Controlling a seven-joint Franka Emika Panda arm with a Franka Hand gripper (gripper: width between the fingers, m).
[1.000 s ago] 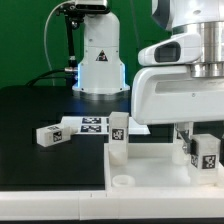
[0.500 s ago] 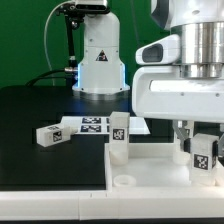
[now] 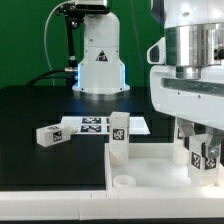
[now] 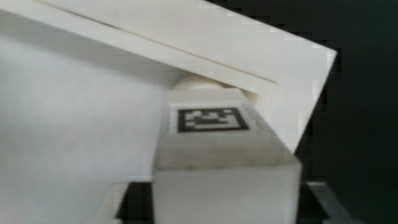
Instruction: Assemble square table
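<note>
We see the fingers [image 3: 203, 150] closed around an upright leg [image 3: 207, 152], its long axis vertical, standing in the tabletop [image 3: 150, 165] corner at three o'clock; another leg [image 3: 118, 135] stands at nine o'clock.

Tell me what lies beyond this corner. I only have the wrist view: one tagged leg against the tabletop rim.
Observer: Apart from the held leg, a second leg stands upright in the far corner of the tabletop, on the exterior view's left.
Operator: Report any spare legs.
Observer: One loose leg lies on its side on the black table, off the tabletop, next to the marker board.
Operator: Check the near corner.
Observer: The near socket on the exterior view's left is empty.
</note>
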